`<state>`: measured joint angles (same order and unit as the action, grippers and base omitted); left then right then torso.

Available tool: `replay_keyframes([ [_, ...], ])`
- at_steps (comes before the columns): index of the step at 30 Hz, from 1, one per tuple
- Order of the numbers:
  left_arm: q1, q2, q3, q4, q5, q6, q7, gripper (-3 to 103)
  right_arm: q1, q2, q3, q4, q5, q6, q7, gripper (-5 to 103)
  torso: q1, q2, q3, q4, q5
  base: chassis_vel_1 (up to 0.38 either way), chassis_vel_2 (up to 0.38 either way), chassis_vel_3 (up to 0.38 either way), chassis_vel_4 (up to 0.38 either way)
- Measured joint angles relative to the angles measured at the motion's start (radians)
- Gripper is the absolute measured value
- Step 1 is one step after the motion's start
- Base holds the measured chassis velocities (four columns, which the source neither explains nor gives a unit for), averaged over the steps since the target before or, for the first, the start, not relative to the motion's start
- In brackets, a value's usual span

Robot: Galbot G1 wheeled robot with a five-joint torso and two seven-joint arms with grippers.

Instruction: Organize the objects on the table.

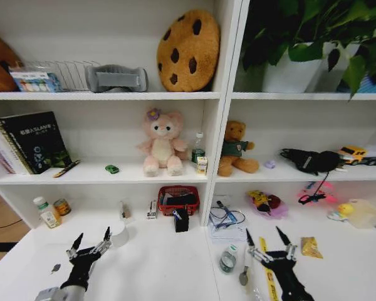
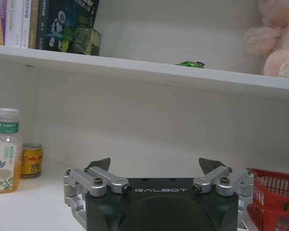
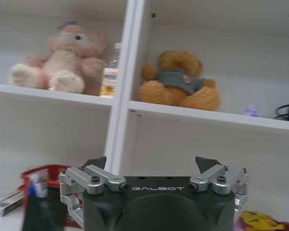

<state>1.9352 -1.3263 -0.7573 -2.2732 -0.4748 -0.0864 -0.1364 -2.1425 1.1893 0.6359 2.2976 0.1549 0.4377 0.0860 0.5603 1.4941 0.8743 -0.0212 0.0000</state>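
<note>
Both grippers hover low over the white table [image 1: 156, 263], open and holding nothing. My left gripper [image 1: 91, 238] [image 2: 155, 166] is at the front left, close to a small white cup [image 1: 119, 237]. My right gripper [image 1: 263, 234] [image 3: 151, 163] is at the front right, over a yellow ruler [image 1: 267, 276], with a spoon [image 1: 244, 274] and a clear bottle [image 1: 227, 260] just to its left. A tiny green toy car [image 1: 112, 168] [image 2: 190, 64] sits on the lower shelf. A dark pen [image 1: 67, 168] lies on that shelf beside the books [image 1: 31, 141].
A red basket [image 1: 178, 199] [image 2: 274, 197] stands at the back of the table. A bottle [image 1: 48, 213] [image 2: 5, 149] and a can [image 1: 62, 206] [image 2: 31, 159] stand at the back left. A yellow packet [image 1: 311, 246] lies right of my right gripper. Plush toys [image 1: 161, 143] sit on the shelf.
</note>
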Motion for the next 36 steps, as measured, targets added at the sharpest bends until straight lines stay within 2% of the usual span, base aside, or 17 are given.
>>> replay_keyframes([
  [4, -0.001, 0.000, -0.003, 0.001, 0.000, -0.001, 0.000, 100, 0.018, -0.011, -0.019, -0.048, -0.020, 0.022, -0.036, 100, 0.000, 0.000, 0.000, 0.0000, -0.0004, 0.029, 0.048, -0.025, -0.018],
  [10, -0.001, -0.003, -0.003, 0.003, -0.001, -0.002, 0.000, 100, 0.056, -0.023, -0.036, -0.097, -0.006, -0.012, -0.025, 100, 0.000, 0.000, 0.000, -0.0003, 0.0002, 0.000, 0.000, 0.000, 0.000],
  [12, 0.000, -0.005, -0.003, 0.003, -0.001, -0.003, 0.000, 100, 0.061, -0.026, -0.039, -0.108, 0.000, -0.017, -0.023, 103, 0.000, 0.000, 0.000, -0.0001, 0.0002, 0.000, 0.000, 0.000, 0.000],
  [13, 0.000, -0.006, -0.003, 0.003, 0.000, -0.003, 0.001, 100, 0.065, -0.028, -0.042, -0.117, 0.002, -0.021, -0.022, 100, 0.000, 0.000, 0.000, -0.0002, 0.0000, 0.000, 0.000, 0.000, 0.000],
  [15, 0.001, -0.007, -0.002, 0.003, 0.000, -0.004, 0.001, 100, 0.069, -0.029, -0.047, -0.127, 0.002, -0.025, -0.023, 100, 0.000, 0.000, 0.000, -0.0002, 0.0001, 0.000, 0.000, 0.000, 0.000],
  [16, 0.001, -0.009, 0.000, 0.004, 0.000, -0.005, 0.001, 100, 0.073, -0.029, -0.055, -0.140, 0.002, -0.030, -0.029, 90, 0.000, 0.000, 0.000, -0.0002, 0.0000, 0.000, 0.000, 0.000, 0.000],
  [17, 0.001, -0.011, 0.002, 0.004, 0.001, -0.005, 0.002, 100, 0.078, -0.025, -0.065, -0.148, -0.002, -0.038, -0.034, 84, 0.000, 0.000, 0.000, -0.0002, -0.0001, 0.000, 0.000, 0.000, 0.000],
  [20, 0.000, -0.014, 0.002, 0.004, 0.002, -0.005, 0.002, 100, 0.082, -0.016, -0.076, -0.153, -0.008, -0.045, -0.037, 79, 0.000, 0.000, 0.000, -0.0003, -0.0001, 0.000, 0.000, 0.000, 0.000],
  [22, 0.001, -0.017, 0.002, 0.004, 0.003, -0.007, 0.003, 100, 0.090, -0.002, -0.085, -0.164, -0.020, -0.044, -0.037, 68, 0.000, 0.000, 0.000, -0.0003, 0.0000, 0.000, 0.000, 0.000, 0.000],
  [23, 0.001, -0.017, 0.002, 0.004, 0.003, -0.007, 0.003, 100, 0.090, -0.002, -0.085, -0.164, -0.020, -0.044, -0.037, 68, 0.000, 0.000, 0.000, -0.0003, 0.0000, 0.000, 0.000, 0.000, 0.000],
  [24, 0.002, -0.017, 0.002, 0.004, 0.004, -0.008, 0.004, 100, 0.090, -0.002, -0.084, -0.165, -0.021, -0.041, -0.037, 62, 0.000, 0.000, 0.000, -0.0003, 0.0000, 0.000, 0.000, 0.000, 0.000],
  [26, 0.004, -0.017, 0.000, 0.005, 0.004, -0.011, 0.005, 100, 0.085, -0.002, -0.080, -0.165, -0.026, -0.029, -0.037, 62, 0.000, 0.000, 0.000, -0.0002, 0.0001, 0.000, 0.000, 0.000, 0.000],
  [27, 0.004, -0.018, -0.001, 0.006, 0.004, -0.013, 0.006, 100, 0.080, -0.003, -0.076, -0.165, -0.030, -0.016, -0.037, 51, 0.000, 0.000, 0.000, -0.0002, 0.0000, 0.000, 0.000, 0.000, 0.000],
  [28, 0.005, -0.018, 0.000, 0.010, 0.004, -0.014, 0.007, 100, 0.073, -0.003, -0.069, -0.164, -0.037, 0.002, -0.038, 46, 0.000, 0.000, 0.000, -0.0003, -0.0001, 0.000, 0.000, 0.000, 0.000],
  [29, 0.005, -0.018, 0.000, 0.010, 0.004, -0.014, 0.007, 100, 0.073, -0.003, -0.069, -0.164, -0.037, 0.002, -0.038, 46, 0.000, 0.000, 0.000, -0.0003, -0.0001, 0.000, 0.000, 0.000, 0.000],
  [31, 0.005, -0.021, 0.004, 0.011, 0.004, -0.015, 0.008, 100, 0.064, 0.003, -0.063, -0.153, -0.044, 0.018, -0.041, 35, 0.000, 0.000, 0.000, -0.0002, 0.0000, 0.000, 0.000, 0.000, 0.000],
  [36, 0.002, -0.021, 0.005, 0.008, 0.004, -0.016, 0.008, 100, 0.036, 0.004, -0.051, -0.131, -0.048, 0.033, -0.044, 30, 0.000, 0.000, 0.000, -0.0002, 0.0000, 0.000, 0.000, 0.000, 0.000],
])
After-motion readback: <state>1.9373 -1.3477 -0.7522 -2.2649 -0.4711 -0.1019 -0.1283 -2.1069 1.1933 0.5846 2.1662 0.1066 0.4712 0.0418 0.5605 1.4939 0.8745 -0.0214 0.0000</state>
